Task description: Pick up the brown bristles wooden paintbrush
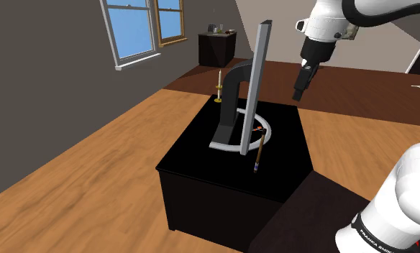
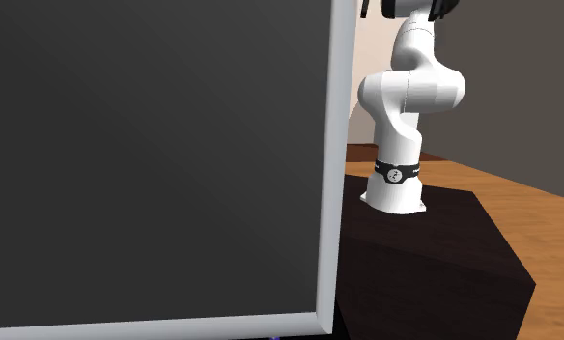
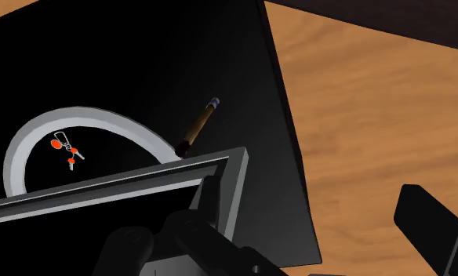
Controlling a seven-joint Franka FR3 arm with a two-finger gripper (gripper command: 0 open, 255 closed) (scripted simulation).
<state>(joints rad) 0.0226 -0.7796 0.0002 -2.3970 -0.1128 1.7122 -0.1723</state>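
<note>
Black table [image 1: 201, 154], a house interior: the paintbrush [image 1: 259, 152] stands on end just in front of the upright grey-framed panel [image 1: 253, 86]. Its darker end is up in the air, clear of the grey ring [image 3: 70, 116] on which the panel stands. Its pale-tipped end is at the bottom, on the tabletop.

My pincer [image 1: 300, 90] hangs high above and beyond the panel's top edge, well clear of the brush. From the wrist view I judge it released: a black finger [image 3: 435, 227] sits far out to the side and clasps nothing. The approach has not yet begun.

I expect the brush to be light and stiff. It is a thin, round stick that may topple or skid on the smooth top if nudged from one side only. The darker end at the top looks like the bristle end, though I cannot be sure, and I would leave it alone.

The place to take hold is the brown handle's middle [image 3: 198, 125], with the fingers closing across its width and staying well above the tabletop. That spot also lies a little away from the panel. The panel's frame is close by, so a descent there risks a knock.
</note>
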